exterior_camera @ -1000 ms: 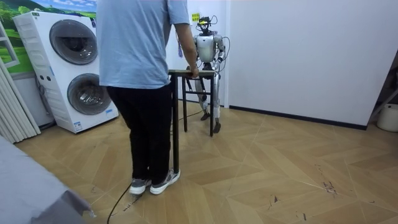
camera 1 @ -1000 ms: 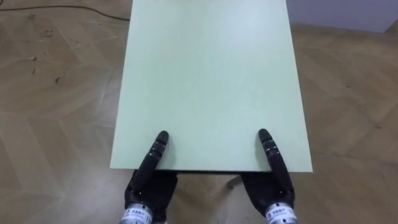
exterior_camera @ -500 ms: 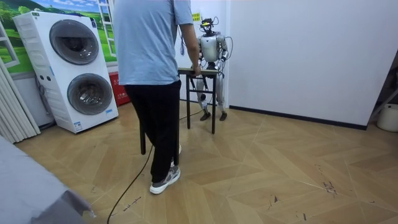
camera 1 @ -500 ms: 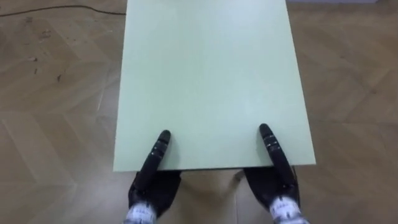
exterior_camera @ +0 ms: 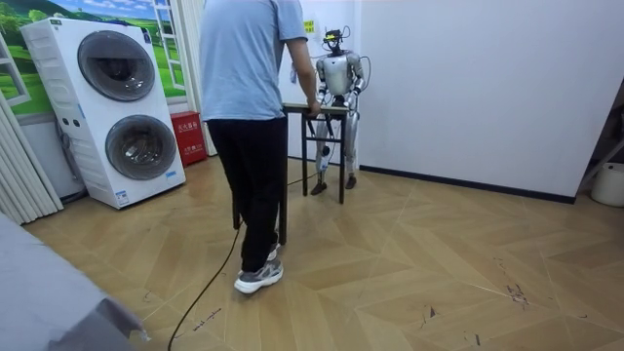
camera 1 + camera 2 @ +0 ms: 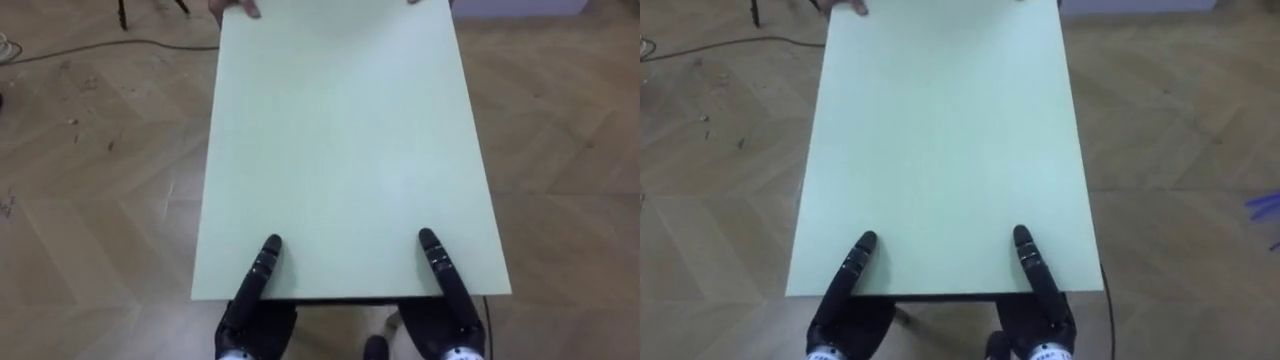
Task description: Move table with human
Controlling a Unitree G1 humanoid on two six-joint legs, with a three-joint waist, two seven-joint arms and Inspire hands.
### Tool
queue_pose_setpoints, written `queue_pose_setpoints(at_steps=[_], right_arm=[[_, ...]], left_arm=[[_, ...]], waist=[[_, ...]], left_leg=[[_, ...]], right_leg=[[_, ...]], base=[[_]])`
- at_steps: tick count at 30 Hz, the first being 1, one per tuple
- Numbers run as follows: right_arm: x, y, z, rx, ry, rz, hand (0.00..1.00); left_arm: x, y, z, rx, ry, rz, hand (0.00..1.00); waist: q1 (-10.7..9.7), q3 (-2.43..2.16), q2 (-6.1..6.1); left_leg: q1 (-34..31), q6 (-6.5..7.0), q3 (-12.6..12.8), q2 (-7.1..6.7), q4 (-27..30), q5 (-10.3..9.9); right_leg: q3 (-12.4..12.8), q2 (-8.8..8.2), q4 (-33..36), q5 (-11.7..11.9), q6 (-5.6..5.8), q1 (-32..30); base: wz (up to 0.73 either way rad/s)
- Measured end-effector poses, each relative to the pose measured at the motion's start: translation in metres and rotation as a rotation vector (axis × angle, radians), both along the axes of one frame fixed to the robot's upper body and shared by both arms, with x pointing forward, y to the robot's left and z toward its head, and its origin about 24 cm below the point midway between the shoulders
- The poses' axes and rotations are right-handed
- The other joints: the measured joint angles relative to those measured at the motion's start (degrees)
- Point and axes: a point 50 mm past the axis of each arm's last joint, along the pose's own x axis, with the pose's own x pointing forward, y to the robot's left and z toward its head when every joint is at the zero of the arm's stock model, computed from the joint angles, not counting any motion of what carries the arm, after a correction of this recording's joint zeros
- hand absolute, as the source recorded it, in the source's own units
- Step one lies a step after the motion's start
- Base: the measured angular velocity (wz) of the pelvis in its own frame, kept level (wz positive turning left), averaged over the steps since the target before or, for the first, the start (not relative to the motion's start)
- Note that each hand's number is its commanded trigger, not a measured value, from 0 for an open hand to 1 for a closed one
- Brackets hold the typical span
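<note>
The table's pale green top [image 6: 340,150] stretches away from me, bare. My left hand [image 6: 255,315] and right hand [image 6: 448,318] clamp its near edge, each thumb flat on top and the palm below the rim; the fingers underneath are hidden. At the far edge a person's fingertips [image 6: 245,8] hold the top. In the room view the person [image 5: 249,68] in a light blue shirt stands mid-stride at one end of the table [image 5: 314,107], back to the camera, and I stand at the other end close to the white wall.
Herringbone wood floor lies on both sides of the table. A dark cable [image 6: 100,48] runs across the floor at far left. Two stacked washing machines [image 5: 117,107] stand at the room view's left, and a white wall [image 5: 468,88] is behind me.
The person has stepped toward the room view's right and the table has moved with them toward the wall. I have backed up. The person's fingertips have come into my eye view.
</note>
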Motion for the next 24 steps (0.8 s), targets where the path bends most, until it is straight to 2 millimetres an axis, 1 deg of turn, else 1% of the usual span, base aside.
queue_pose_setpoints(at_steps=[1,2,3,4,5,6,7,8,9,10,13,18,20,21,23,24], right_arm=[[-0.006,0.000,-0.003,0.016,0.017,-0.022,1.00],[-0.008,-0.001,-0.003,0.024,0.018,-0.034,1.00],[-0.010,-0.001,-0.003,0.031,0.014,-0.053,1.00],[-0.008,0.002,-0.001,0.041,0.000,-0.051,1.00],[-0.007,0.004,0.000,0.043,-0.002,-0.043,1.00],[-0.005,0.004,0.000,0.039,0.007,-0.038,1.00],[-0.003,0.006,0.001,0.046,0.010,-0.030,1.00],[-0.003,0.007,0.001,0.047,0.013,-0.028,1.00],[-0.004,0.011,0.001,0.057,0.014,-0.030,1.00],[-0.005,0.012,0.000,0.057,0.017,-0.027,1.00],[-0.006,0.012,0.000,0.059,0.018,-0.031,1.00],[-0.005,0.013,0.000,0.069,0.017,-0.026,1.00],[-0.004,0.013,0.001,0.069,0.012,-0.023,1.00],[-0.004,0.013,0.001,0.068,0.009,-0.023,1.00],[-0.003,0.012,0.001,0.066,0.002,-0.024,1.00],[-0.003,0.012,0.001,0.065,0.001,-0.022,1.00]], left_arm=[[0.000,-0.003,0.000,0.008,0.006,-0.021,1.00],[0.001,-0.004,0.001,0.011,0.004,-0.028,1.00],[0.002,-0.004,0.001,0.020,-0.002,-0.038,1.00],[0.004,-0.002,0.004,0.022,-0.013,-0.034,1.00],[0.004,-0.001,0.004,0.023,-0.014,-0.030,1.00],[0.004,-0.001,0.004,0.022,-0.010,-0.029,1.00],[0.005,0.002,0.006,0.033,-0.020,-0.027,1.00],[0.006,0.005,0.006,0.041,-0.022,-0.026,1.00],[0.006,0.009,0.006,0.055,-0.023,-0.025,1.00],[0.006,0.011,0.006,0.062,-0.022,-0.027,1.00],[0.005,0.011,0.006,0.065,-0.023,-0.026,1.00],[0.006,0.013,0.007,0.072,-0.031,-0.025,1.00],[0.006,0.013,0.007,0.073,-0.037,-0.023,1.00],[0.006,0.013,0.007,0.072,-0.038,-0.024,1.00],[0.007,0.012,0.008,0.068,-0.041,-0.024,1.00],[0.007,0.012,0.008,0.068,-0.041,-0.025,1.00]], waist=[[-0.2,-0.09,-0.18],[-0.3,-0.01,-0.52],[-0.2,-0.23,-1.20],[0.7,-0.18,-2.10],[1.6,-0.22,-2.00],[3.5,-0.47,-1.15],[5.5,-0.44,-0.84],[6.0,-0.45,-0.90],[5.9,-0.38,-1.09],[5.9,-0.36,-1.22],[6.0,-0.33,-1.42],[6.3,-0.42,-1.76],[6.3,-0.37,-1.89],[6.2,-0.37,-1.90],[6.0,-0.39,-1.88],[5.9,-0.39,-1.85]], left_leg=[[0.6,-1.13,3.4,2.06,-0.8,0.7],[1.0,-1.82,5.2,2.79,-1.5,1.3],[1.4,-2.99,8.1,3.75,-2.4,2.1],[1.2,-3.50,9.3,3.58,-2.1,2.3],[1.0,-3.94,9.5,3.55,-1.7,2.4],[1.2,-4.39,8.9,4.17,-2.1,2.6],[1.4,-4.66,7.8,4.87,-3.2,2.8],[1.6,-4.85,7.6,5.38,-3.8,2.9],[2.0,-5.00,7.2,5.73,-4.9,3.5],[2.5,-5.05,7.3,5.76,-5.8,4.0],[3.1,-5.09,7.3,5.69,-6.8,4.5],[2.5,-5.33,6.5,6.18,-7.3,4.7],[2.1,-5.47,5.8,6.27,-7.4,4.7],[1.9,-5.62,5.0,6.26,-7.4,4.9],[1.0,-5.77,3.4,6.29,-6.7,4.9],[0.7,-5.80,2.8,6.31,-6.5,4.9]], right_leg=[[2.0,-0.46,9.2,-7.9,-1.37,0.6],[2.8,-1.05,12.3,-11.1,-0.84,1.3],[4.5,-1.83,15.7,-15.9,0.19,2.9],[7.1,-1.39,13.8,-18.1,0.49,3.8],[7.9,-0.48,12.4,-18.0,-0.38,3.9],[9.0,1.89,8.7,-15.8,-1.01,4.6],[9.1,3.94,4.5,-13.2,-1.96,5.9],[9.0,4.85,2.6,-12.0,-2.25,6.7],[8.5,5.48,-0.2,-10.4,-2.49,8.1],[8.3,5.62,-1.7,-9.8,-2.52,8.8],[8.1,5.68,-2.8,-9.4,-2.48,9.4],[6.6,5.98,-4.7,-8.6,-2.84,10.0],[4.6,5.73,-4.9,-8.6,-2.96,10.0],[2.8,5.40,-4.7,-8.7,-3.09,10.1],[0.6,5.10,-4.7,-9.2,-3.53,10.2],[0.1,5.07,-4.7,-9.3,-3.62,10.3]], base=[[0.72],[0.71],[0.30],[0.00],[-0.66],[-1.00],[-0.91],[-0.46],[-0.07],[0.00],[0.00],[0.07],[0.18],[0.30],[0.40],[0.46]])
